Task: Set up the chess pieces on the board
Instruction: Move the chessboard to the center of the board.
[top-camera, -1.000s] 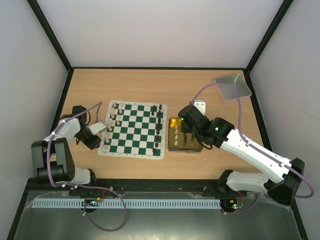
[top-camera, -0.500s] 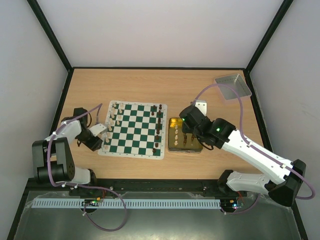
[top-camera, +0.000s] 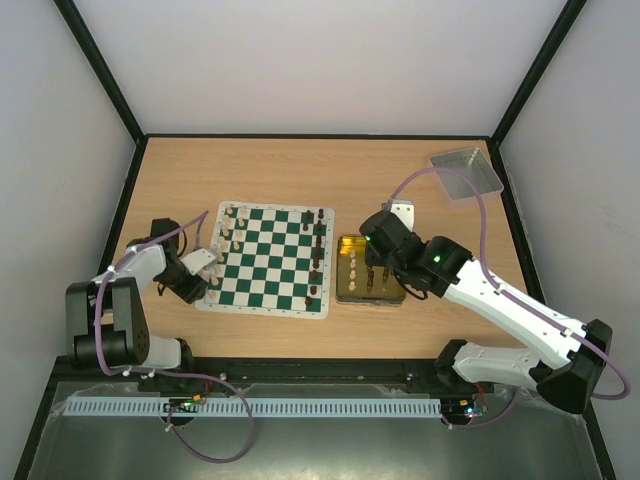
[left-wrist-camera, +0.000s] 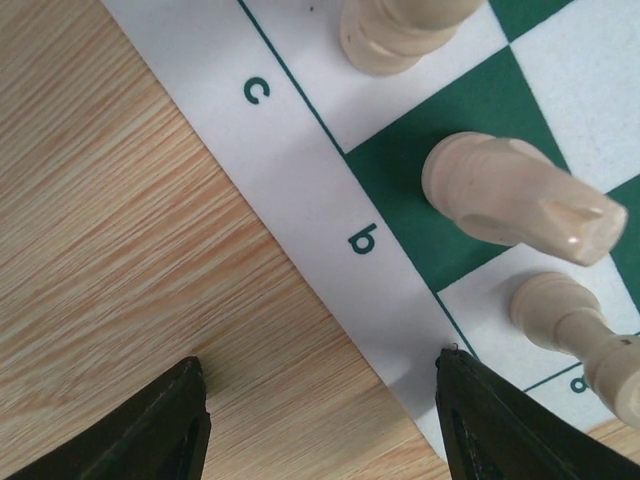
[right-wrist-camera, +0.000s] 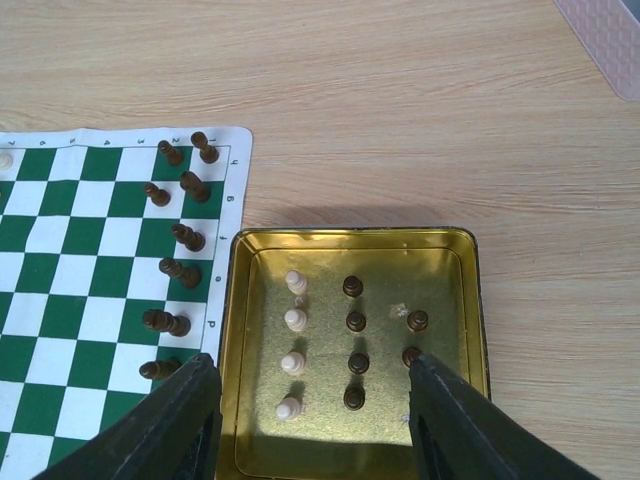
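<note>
The green and white board lies mid-table, with cream pieces along its left edge and dark pieces along its right edge. My left gripper is open and empty at the board's left border; the left wrist view shows the border and cream pieces just ahead of its fingers. My right gripper is open and empty above the gold tray. The right wrist view shows several cream pawns and dark pawns standing in that tray, between my fingers.
A grey metal tray sits at the far right corner of the wooden table; its pale corner shows in the right wrist view. Black frame rails edge the table.
My left gripper has slid a little toward the near end of the board's left edge. My right gripper has shifted slightly over the gold tray.
</note>
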